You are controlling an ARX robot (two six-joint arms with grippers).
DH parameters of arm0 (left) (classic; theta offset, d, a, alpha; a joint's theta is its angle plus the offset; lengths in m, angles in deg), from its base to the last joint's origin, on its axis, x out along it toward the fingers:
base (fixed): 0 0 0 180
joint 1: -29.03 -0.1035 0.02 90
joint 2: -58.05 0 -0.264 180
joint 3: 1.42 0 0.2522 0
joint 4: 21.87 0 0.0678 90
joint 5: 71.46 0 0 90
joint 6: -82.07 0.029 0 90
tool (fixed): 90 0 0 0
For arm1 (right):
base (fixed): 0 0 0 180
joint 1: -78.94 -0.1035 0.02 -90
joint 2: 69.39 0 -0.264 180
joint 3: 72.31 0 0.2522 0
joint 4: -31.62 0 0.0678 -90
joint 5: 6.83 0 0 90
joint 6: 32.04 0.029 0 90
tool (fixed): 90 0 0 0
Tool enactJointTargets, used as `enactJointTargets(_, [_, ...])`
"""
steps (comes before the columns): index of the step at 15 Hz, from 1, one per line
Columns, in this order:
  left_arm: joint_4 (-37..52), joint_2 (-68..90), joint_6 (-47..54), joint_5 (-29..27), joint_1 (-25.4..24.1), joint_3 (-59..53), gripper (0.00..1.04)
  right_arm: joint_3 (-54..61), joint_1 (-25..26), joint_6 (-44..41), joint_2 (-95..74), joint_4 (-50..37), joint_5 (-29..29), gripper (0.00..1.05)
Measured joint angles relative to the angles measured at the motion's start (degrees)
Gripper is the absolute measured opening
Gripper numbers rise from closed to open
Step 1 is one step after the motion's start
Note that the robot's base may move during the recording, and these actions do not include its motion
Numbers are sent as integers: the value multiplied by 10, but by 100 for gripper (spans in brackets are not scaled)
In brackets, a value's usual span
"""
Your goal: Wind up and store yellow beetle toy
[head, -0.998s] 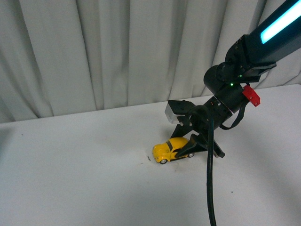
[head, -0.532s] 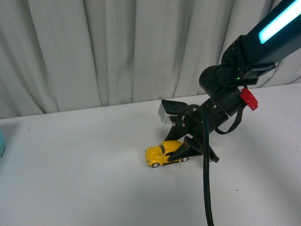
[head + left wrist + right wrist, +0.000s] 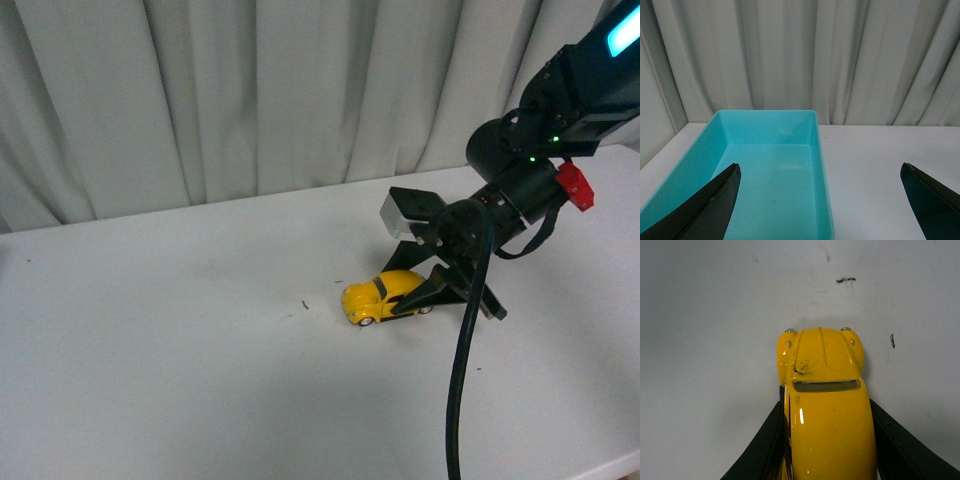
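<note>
The yellow beetle toy (image 3: 385, 294) stands on its wheels on the white table (image 3: 180, 350), right of centre in the front view, nose pointing left. My right gripper (image 3: 425, 295) is shut on its rear half, one black finger along each side of the body. In the right wrist view the yellow beetle toy (image 3: 825, 405) fills the middle, hood and windshield ahead of the fingers (image 3: 762, 442). My left gripper (image 3: 820, 197) is open and does not show in the front view; it hovers over the edge of a turquoise bin (image 3: 715, 150).
The turquoise bin is empty and sits against the white curtain (image 3: 805, 55). Small dark marks (image 3: 304, 304) dot the table left of the toy. The right arm's black cable (image 3: 460, 390) hangs down toward the table's front edge.
The toy and my right gripper, shut on it throughout, have shifted right along the table after a small move left. The dark marks now lie further from the toy's nose.
</note>
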Motion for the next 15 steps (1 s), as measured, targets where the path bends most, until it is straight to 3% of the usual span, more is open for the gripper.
enactJointTargets(5, [0,0,0,0,0,0,98,70,91,-25,35,21,12,42])
enactJointTargets(11, [0,0,0,0,0,0,98,91,129,-28,50,28,17,44])
enactJointTargets(13, [0,0,0,0,0,0,98,97,137,-26,50,35,42,63])
enactJointTargets(14, [0,0,0,0,0,0,98,100,154,-29,50,37,40,97])
enactJointTargets(15, [0,0,0,0,0,0,98,100,156,-30,50,37,40,99])
